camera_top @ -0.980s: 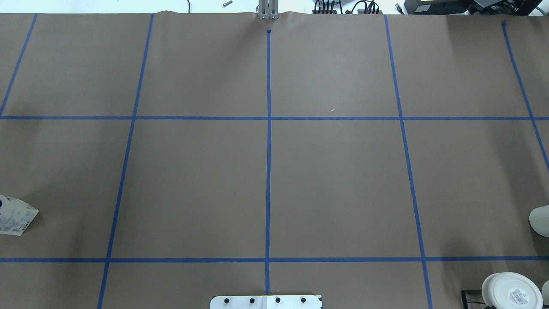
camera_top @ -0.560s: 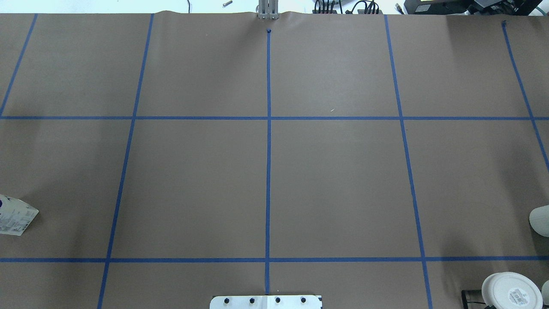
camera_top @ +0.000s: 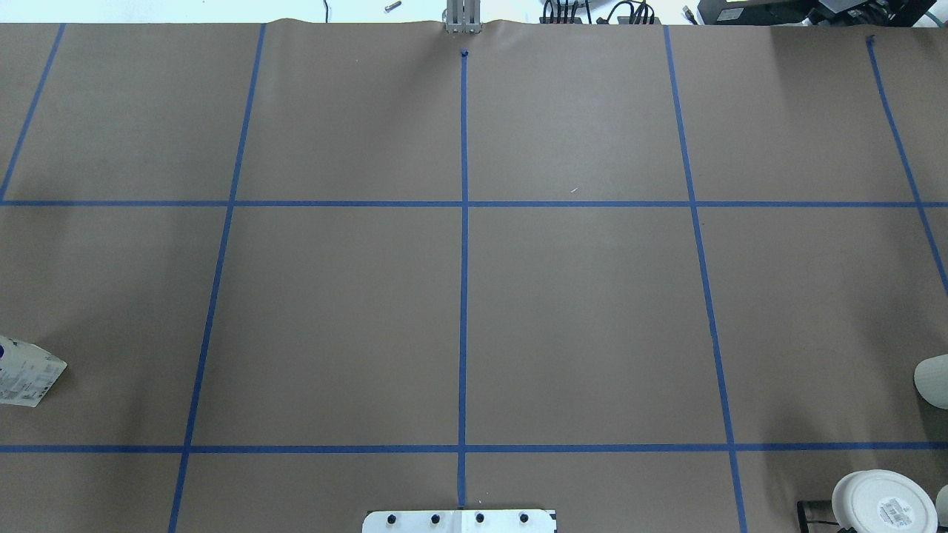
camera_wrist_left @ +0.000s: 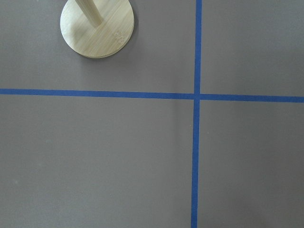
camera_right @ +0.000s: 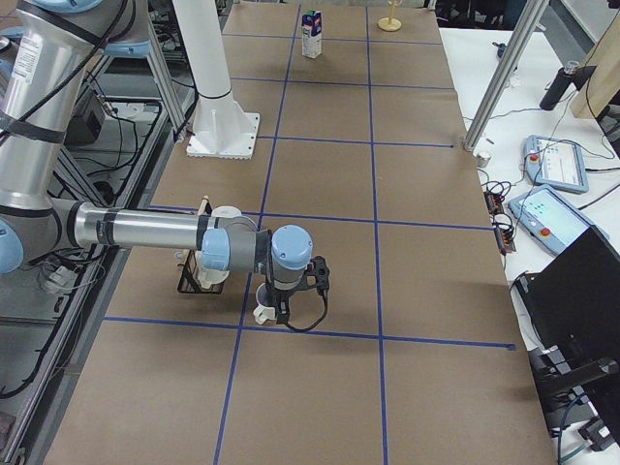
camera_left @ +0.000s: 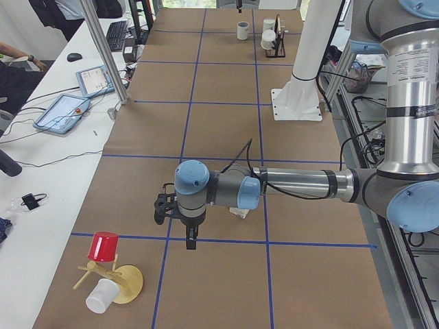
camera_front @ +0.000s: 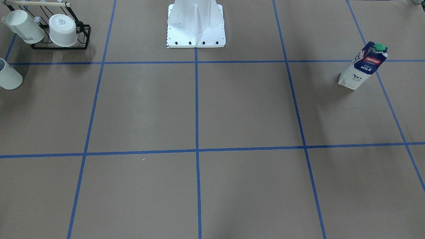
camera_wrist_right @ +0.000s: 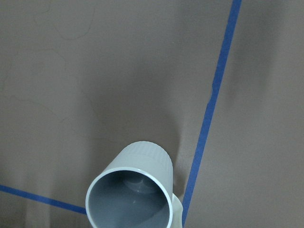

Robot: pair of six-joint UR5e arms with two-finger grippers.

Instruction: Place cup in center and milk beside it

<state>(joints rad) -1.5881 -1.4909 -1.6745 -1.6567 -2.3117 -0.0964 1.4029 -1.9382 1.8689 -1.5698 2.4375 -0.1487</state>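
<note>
The cup (camera_wrist_right: 130,190) stands upright, mouth up, near the right end of the table (camera_top: 578,311) on the robot's side, just beside a blue tape line (camera_wrist_right: 209,109). The right gripper (camera_right: 282,316) hangs just above and beside it; I cannot tell if its fingers are spread or closed. The milk carton (camera_front: 363,66) stands upright near the left end, with the left gripper (camera_left: 190,241) nearby, its grip equally unreadable. By the right corner, a black wire rack (camera_front: 59,47) holds 2 white mugs (camera_front: 63,30). A wooden mug tree (camera_left: 127,284) carries a red cup (camera_left: 104,245).
</note>
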